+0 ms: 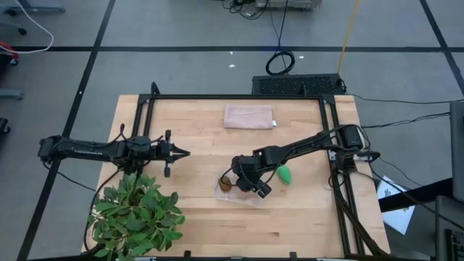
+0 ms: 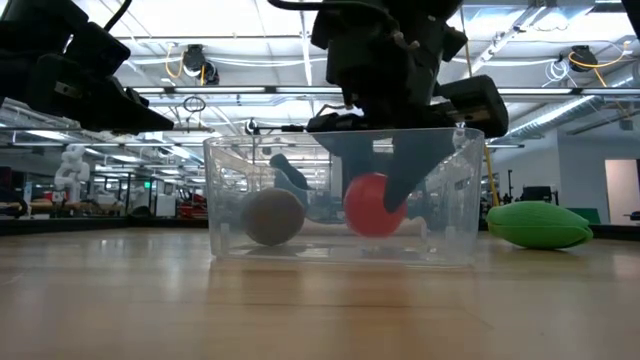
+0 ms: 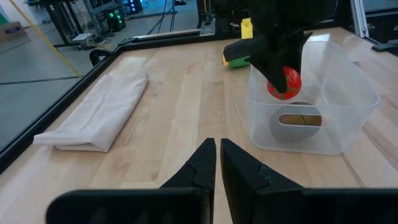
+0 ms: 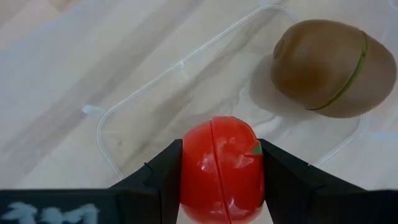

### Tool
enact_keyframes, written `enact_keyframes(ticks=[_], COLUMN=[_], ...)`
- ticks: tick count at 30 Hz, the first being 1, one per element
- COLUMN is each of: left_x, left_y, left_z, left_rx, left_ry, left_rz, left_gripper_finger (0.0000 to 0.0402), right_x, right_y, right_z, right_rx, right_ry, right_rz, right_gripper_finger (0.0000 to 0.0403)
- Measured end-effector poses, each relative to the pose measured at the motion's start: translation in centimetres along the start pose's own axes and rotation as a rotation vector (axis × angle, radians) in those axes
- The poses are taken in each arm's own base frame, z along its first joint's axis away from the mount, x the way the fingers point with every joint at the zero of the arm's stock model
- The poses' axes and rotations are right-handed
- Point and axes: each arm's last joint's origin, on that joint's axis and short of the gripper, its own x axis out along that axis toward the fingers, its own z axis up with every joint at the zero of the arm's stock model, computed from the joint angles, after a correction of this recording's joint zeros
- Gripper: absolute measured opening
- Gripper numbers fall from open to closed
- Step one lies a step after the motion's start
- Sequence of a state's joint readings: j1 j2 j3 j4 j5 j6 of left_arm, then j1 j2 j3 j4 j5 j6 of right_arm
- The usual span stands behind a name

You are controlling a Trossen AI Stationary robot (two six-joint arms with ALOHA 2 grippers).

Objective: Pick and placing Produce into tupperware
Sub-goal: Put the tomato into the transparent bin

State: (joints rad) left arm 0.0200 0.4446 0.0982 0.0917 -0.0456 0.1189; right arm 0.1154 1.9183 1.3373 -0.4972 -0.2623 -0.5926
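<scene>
Red fruit, a small tomato (image 4: pixel 221 168), is clamped between the two dark fingers of the right gripper (image 4: pixel 221 177), which is lowered into the clear plastic container (image 2: pixel 225 200). In the low view the tomato is seen inside the container walls, close to the floor of the container; whether it touches the floor cannot be told. A brown kiwi (image 4: pixel 333 68) is lying on the container's floor, near the tomato but apart from it. A bright green oval fruit (image 2: pixel 540 225) is left on the wooden table (image 1: pixel 304 217), outside the container and just beside it on the right arm's side. A pinkish-beige folded cloth (image 1: pixel 249 116) is laid flat towards the far edge of the table. A leafy potted plant (image 1: pixel 138 214) is placed at the near left corner. The left gripper (image 1: pixel 185 153) is held over the table's left part, well apart from the container, with its jaws brought together on nothing.
</scene>
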Motion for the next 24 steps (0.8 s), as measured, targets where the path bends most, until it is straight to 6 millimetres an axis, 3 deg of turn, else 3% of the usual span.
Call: enact_keyframes(ticks=[24], left_x=[0.00], left_y=[-0.02], left_z=[-0.14], left_rx=[0.005], left_ry=[0.014], left_rz=[-0.002], left_gripper_finger=[0.0028], right_x=[0.55], right_y=[-0.06], right_z=[-0.18], right_rx=[-0.030], right_ry=[0.007], right_rz=[0.010], right_gripper_finger=[0.0167])
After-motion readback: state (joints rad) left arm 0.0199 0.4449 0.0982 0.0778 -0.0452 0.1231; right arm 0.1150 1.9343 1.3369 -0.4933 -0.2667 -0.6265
